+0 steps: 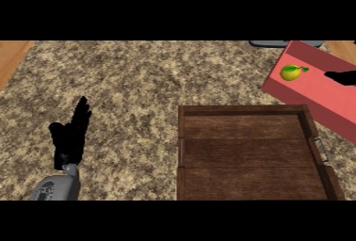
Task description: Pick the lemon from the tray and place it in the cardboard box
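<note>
Head view | wooden tray on bench, beside red box | lemon on box, near right hand, fingers unclear | left hand open.

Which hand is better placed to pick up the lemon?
The right hand: it is over the red tray, just beside the lemon. The left hand rests open, across the counter.

lemon: yellow-green | tray: red-pink | box: dark brown, seemingly wood-grained | counter: speckled tan | left hand: black
</note>
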Controlling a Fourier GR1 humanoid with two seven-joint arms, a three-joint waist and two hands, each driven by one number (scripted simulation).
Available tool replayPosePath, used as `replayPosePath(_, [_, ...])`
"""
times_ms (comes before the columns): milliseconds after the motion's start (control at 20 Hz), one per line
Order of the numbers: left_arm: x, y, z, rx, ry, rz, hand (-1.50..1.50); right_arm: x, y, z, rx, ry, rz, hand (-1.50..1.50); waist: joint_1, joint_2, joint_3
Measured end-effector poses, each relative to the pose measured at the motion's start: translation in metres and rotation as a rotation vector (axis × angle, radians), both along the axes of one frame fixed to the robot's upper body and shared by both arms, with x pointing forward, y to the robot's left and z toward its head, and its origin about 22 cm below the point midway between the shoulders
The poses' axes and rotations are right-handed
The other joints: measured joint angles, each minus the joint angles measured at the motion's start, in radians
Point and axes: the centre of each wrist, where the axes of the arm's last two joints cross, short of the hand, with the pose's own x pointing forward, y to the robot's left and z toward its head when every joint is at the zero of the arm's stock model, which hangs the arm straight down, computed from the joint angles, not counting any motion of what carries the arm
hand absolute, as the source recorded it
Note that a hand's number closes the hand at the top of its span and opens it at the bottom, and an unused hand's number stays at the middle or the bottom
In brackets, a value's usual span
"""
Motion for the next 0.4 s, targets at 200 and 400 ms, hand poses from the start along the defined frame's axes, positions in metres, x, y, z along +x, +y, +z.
replayPosePath(200, [0.001, 0.001, 0.001, -0.002, 0.009, 0.002, 0.0, -0.002, -0.009, -0.001, 0.172, -0.12, 0.056, -1.5, -0.005, -0.002, 0.0])
replayPosePath(400, [-0.003, 0.006, 0.0, 0.001, 0.009, 0.007, 0.0, -0.013, -0.033, 0.004, 0.339, -0.203, 0.065, -1.5, -0.01, -0.004, 0.0])
